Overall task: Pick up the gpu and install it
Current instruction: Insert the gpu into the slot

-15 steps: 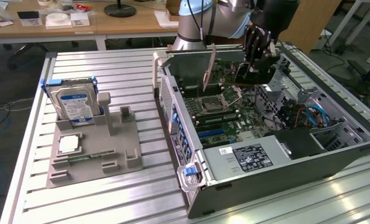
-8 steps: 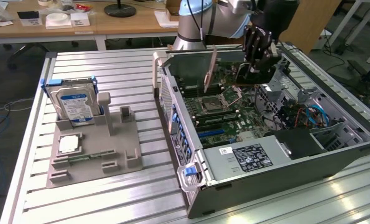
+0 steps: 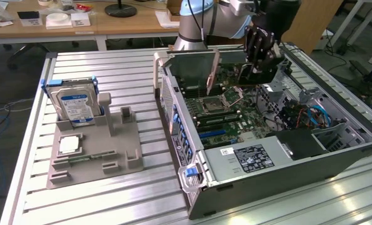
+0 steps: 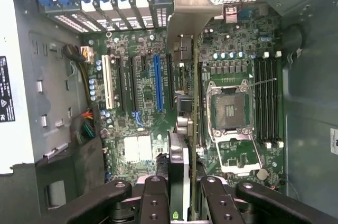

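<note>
The gpu (image 3: 192,68) hangs on edge above the open computer case (image 3: 336,164), its metal bracket toward the case's rear slots. My gripper (image 3: 261,68) is shut on the card's far end. In the wrist view the gpu (image 4: 186,145) shows edge-on between my fingers (image 4: 156,203), with my gripper (image 4: 183,205) clamped on it. The card sits over the motherboard (image 4: 137,150), beside the long blue slot (image 4: 157,84) and apart from it. Its bracket (image 4: 191,7) reaches toward the blue slot clips at the case's rear.
A hard drive (image 3: 78,105) stands upright in a grey fixture (image 3: 126,157) on the slatted table, at the exterior view's left. The case holds a power supply (image 3: 251,157), a bare CPU socket (image 4: 229,110) and memory slots (image 4: 266,100). A desk stands behind.
</note>
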Available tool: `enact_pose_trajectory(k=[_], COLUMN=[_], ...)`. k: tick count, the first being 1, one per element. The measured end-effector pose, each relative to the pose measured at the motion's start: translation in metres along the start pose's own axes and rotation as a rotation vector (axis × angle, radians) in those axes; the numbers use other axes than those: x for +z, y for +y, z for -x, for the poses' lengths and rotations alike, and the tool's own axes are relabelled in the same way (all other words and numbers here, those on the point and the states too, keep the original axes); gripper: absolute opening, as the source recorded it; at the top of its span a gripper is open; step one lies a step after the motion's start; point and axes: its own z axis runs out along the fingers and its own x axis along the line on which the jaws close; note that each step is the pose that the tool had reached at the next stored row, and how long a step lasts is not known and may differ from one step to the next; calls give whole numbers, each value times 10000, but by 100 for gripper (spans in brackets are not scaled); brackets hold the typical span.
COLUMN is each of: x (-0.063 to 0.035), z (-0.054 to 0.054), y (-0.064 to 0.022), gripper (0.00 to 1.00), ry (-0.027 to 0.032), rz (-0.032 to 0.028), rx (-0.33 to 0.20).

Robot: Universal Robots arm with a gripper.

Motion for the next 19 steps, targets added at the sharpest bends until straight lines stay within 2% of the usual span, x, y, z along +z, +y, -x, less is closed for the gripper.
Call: enact_pose_trajectory(k=[2,4,6,7,8,12,19], x=[7,13,22,29,38,54,177], z=[0,-2,-2,-2,-2,-8,-78], y=[0,3,4,4,5,16,49], gripper=[28,28,28,28,28,28,28], ry=[-12,-43,-234,-309,-341,-343,-348], rz=[-93,-133,-120,-114,-113,-110,-91], rx=[-105,-147,-176,-222,-256,-341,-477])
